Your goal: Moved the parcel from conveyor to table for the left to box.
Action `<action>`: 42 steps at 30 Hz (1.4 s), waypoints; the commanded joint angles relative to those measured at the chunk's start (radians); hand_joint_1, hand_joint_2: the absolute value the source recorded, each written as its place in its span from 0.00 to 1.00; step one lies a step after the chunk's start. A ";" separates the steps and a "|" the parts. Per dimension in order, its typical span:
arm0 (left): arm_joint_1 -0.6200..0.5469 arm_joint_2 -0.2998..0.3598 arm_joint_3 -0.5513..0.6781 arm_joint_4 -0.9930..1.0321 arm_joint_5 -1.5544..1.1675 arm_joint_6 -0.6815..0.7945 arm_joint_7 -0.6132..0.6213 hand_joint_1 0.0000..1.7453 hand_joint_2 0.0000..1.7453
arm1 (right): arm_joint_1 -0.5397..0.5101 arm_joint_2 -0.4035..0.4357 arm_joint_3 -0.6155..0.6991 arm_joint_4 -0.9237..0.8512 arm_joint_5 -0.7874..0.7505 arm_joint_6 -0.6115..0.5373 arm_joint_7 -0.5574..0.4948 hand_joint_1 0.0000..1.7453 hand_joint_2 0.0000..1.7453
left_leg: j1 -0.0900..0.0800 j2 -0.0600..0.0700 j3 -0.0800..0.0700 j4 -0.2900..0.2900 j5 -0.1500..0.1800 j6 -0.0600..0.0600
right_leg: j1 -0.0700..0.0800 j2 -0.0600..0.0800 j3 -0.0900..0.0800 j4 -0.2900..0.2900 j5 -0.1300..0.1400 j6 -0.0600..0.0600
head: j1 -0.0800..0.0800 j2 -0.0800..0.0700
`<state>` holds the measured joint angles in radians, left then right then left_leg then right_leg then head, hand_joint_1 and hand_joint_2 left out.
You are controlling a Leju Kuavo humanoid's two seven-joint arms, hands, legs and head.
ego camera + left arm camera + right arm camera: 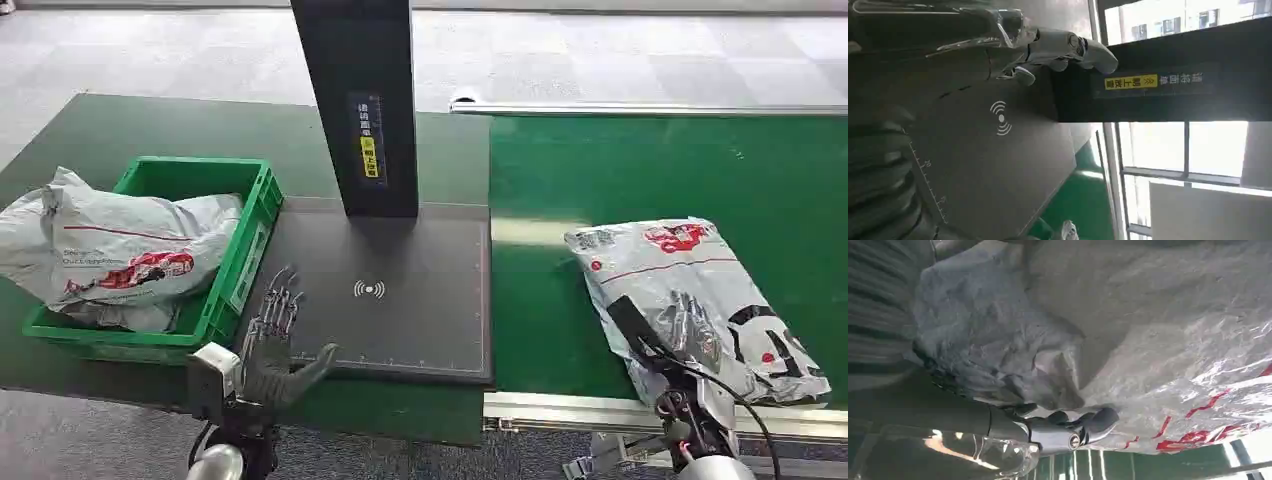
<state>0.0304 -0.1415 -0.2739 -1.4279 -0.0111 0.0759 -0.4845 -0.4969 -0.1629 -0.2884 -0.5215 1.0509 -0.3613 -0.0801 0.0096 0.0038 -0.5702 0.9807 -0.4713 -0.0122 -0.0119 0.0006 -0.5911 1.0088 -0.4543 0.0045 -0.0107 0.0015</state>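
Note:
A grey plastic parcel (700, 290) with red print lies on the green conveyor belt (650, 170) at the right. My right hand (680, 325) is on its near end, fingers laid over the top and thumb against its left side. In the right wrist view the crumpled parcel (1148, 315) presses into the palm and the fingers (1068, 427) lie open on it. My left hand (275, 335) hovers open over the near left corner of the dark scanner plate (400, 300), its fingers (1048, 47) spread and holding nothing.
A green crate (250, 200) at the left holds another grey parcel (120, 250) that spills over its left rim. A black post (360, 100) rises from the back of the plate. The conveyor's metal rail (560, 405) runs along the near edge.

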 commanded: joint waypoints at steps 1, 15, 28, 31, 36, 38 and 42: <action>0.013 0.029 0.005 0.035 0.024 0.028 -0.004 0.00 1.00 | -0.085 0.013 0.004 0.153 0.040 -0.007 0.053 0.86 1.00 | 0.000 0.002 0.002 -0.001 -0.001 0.000 | 0.000 0.002 0.002 -0.001 0.000 0.000 | 0.000 0.000; 0.034 0.041 -0.025 0.038 0.057 0.099 -0.042 0.00 1.00 | -0.002 0.121 0.197 -0.423 0.049 -0.188 -0.047 1.00 1.00 | -0.001 0.006 0.001 -0.001 -0.001 0.000 | 0.000 0.006 -0.001 0.000 0.001 -0.001 | 0.000 0.000; -0.035 0.031 0.073 -0.007 0.018 0.097 -0.066 0.00 1.00 | 0.054 0.198 0.827 -0.861 -0.350 0.185 -0.149 1.00 1.00 | 0.001 0.008 0.001 -0.001 0.000 -0.001 | 0.002 0.006 -0.002 0.000 0.000 -0.002 | 0.000 0.000; -0.041 0.024 0.099 -0.016 0.010 0.100 -0.057 0.00 1.00 | 0.033 0.226 0.874 -0.718 -0.411 0.222 -0.176 1.00 1.00 | 0.001 0.004 0.001 -0.001 0.001 -0.001 | 0.002 0.003 0.000 0.000 0.000 -0.002 | 0.000 0.000; -0.029 0.008 0.120 -0.040 -0.009 0.093 -0.042 0.00 1.00 | 0.024 0.253 0.925 -0.591 -0.453 0.243 -0.189 1.00 1.00 | 0.002 0.005 0.006 -0.005 0.001 0.000 | 0.003 0.004 0.005 -0.005 0.001 -0.002 | 0.000 0.000; -0.029 0.006 0.121 -0.042 -0.013 0.092 -0.039 0.00 1.00 | 0.020 0.255 0.928 -0.578 -0.460 0.253 -0.181 1.00 1.00 | 0.001 0.003 0.003 -0.002 0.000 -0.001 | 0.002 0.002 0.003 -0.001 -0.001 -0.001 | 0.001 0.000; -0.028 0.004 0.123 -0.045 -0.022 0.094 -0.032 0.00 1.00 | 0.016 0.264 0.916 -0.551 -0.485 0.295 -0.118 0.00 0.00 | 0.001 0.002 0.002 -0.002 0.001 -0.001 | 0.002 0.001 0.001 -0.001 -0.001 -0.001 | 0.000 0.000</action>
<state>0.0107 -0.1312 -0.1865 -1.4786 -0.0217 0.1720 -0.5325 -0.4214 0.0809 0.5700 -1.2424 0.5989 -0.1160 -0.2651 0.0105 0.0046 -0.5706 0.9800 -0.4703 -0.0137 -0.0103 0.0006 -0.5919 1.0092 -0.4549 0.0034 -0.0107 0.0015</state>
